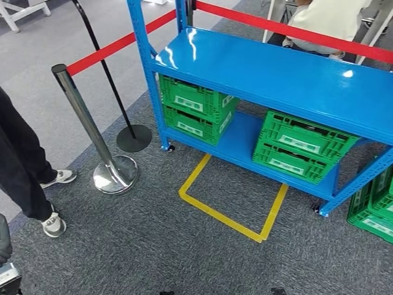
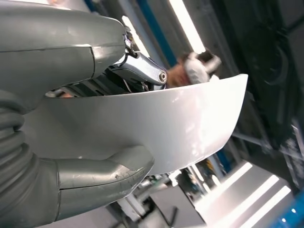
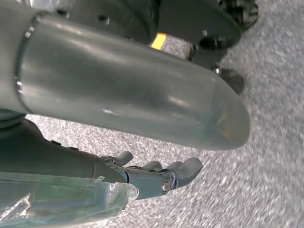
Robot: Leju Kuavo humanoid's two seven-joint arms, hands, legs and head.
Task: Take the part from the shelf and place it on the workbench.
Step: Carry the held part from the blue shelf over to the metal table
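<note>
In the left wrist view my left hand [image 2: 61, 57] grips a white, glossy, curved part [image 2: 168, 123]. The thick thumb [image 2: 107, 173] presses one face of it and the fingers [image 2: 143, 71] lie over the other. My right hand [image 3: 157, 178] hangs over grey carpet with its fingers stretched out and nothing in them. The blue shelf [image 1: 278, 74] stands ahead in the head view, its top board bare and shiny.
Green crates sit on the lower board [image 1: 197, 110] [image 1: 301, 147], and another [image 1: 373, 206] stands on the floor at the right. A chrome stanchion [image 1: 88, 129] with a red belt [image 1: 116, 46] and a person's legs [image 1: 23, 166] are at the left. Yellow tape [image 1: 222, 215] marks the carpet.
</note>
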